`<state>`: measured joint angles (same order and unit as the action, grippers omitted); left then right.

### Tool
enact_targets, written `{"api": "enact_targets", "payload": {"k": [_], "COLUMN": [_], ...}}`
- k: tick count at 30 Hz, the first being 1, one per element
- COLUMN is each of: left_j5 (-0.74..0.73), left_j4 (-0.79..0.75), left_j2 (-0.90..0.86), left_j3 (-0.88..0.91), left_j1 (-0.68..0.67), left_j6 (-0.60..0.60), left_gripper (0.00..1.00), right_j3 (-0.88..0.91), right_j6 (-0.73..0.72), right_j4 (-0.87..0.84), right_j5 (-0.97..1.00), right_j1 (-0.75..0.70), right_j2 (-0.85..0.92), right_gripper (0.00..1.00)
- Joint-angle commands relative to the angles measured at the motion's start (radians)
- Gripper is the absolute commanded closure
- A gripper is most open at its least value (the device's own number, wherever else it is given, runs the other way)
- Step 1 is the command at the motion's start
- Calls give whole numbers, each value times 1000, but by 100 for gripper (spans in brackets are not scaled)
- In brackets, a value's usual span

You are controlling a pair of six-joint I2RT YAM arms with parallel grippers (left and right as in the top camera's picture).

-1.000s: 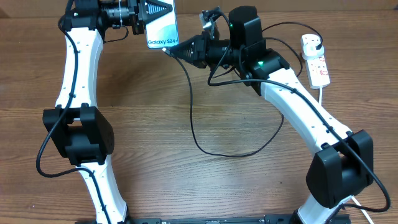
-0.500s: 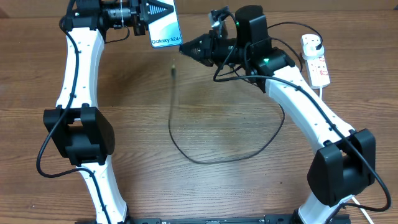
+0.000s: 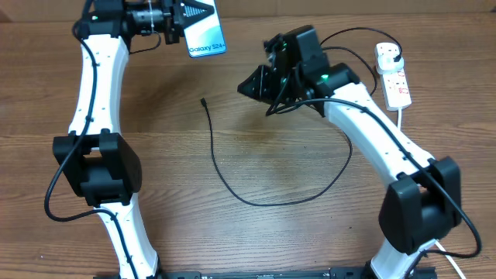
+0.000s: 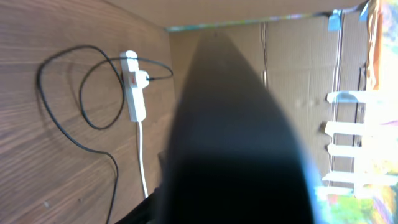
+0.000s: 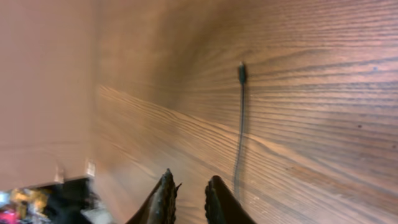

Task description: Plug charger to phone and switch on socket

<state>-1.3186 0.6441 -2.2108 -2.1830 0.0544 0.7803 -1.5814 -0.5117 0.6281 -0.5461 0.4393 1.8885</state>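
Observation:
The phone (image 3: pixel 205 35), its light screen reading "Galaxy S24+", hangs above the table's far edge with my left gripper (image 3: pixel 198 12) shut on its upper end. In the left wrist view its dark edge (image 4: pixel 230 137) fills the middle and hides the fingers. The charger (image 3: pixel 232 190) lies loose on the table in a wide loop, and its connector tip (image 3: pixel 203 101) rests below the phone, apart from it. My right gripper (image 3: pixel 245 86) hovers to the right of that tip. Its jaws stand slightly apart, nothing between the fingertips (image 5: pixel 166 186). The tip (image 5: pixel 242 73) lies ahead of them.
The white socket (image 3: pixel 394 77) lies at the far right with a white plug on a black cable (image 3: pixel 391 53) in it and a white lead (image 3: pixel 400 116) running toward me. The same socket (image 4: pixel 134 93) shows in the left wrist view. Cardboard walls stand behind the table.
The charger's tip has left my right gripper and dropped onto the table. That gripper has parted its jaws a little and drawn back right and down, away from the phone.

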Motion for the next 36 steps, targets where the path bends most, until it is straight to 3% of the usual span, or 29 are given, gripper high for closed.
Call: {"api": "enact_targets", "payload": {"k": [1,7,14,21,24,31,36], "left_j5": [-35,-142,-161,-171,-176,-175,-175], "left_j4": [-3,-2,-2,1,10,10,10], "left_j2": [20,20,20,20,20,20,20], "left_j3": [-5,-5,-5,-5,-5,-5,-5], "left_j1": [43,93,103,102,102,102,102], "left_j6": [5,1,1,1,1,1,1], "left_gripper": [96,96,96,96,95,96,96], "right_j3": [-10,-32,-98,-267,-276,-276,-276], "right_j6": [78,107,130,166,165,165,166], "right_j4": [-1,-48,-84,-51,-71,-117,-147], "right_j5": [58,144,286,284,284,280,254], "right_j1": [26,84,177,201,201,189,192], "right_j2": [66,180,280,432,445,460,503], "right_gripper": [82,82,78,74,73,58,57]}}
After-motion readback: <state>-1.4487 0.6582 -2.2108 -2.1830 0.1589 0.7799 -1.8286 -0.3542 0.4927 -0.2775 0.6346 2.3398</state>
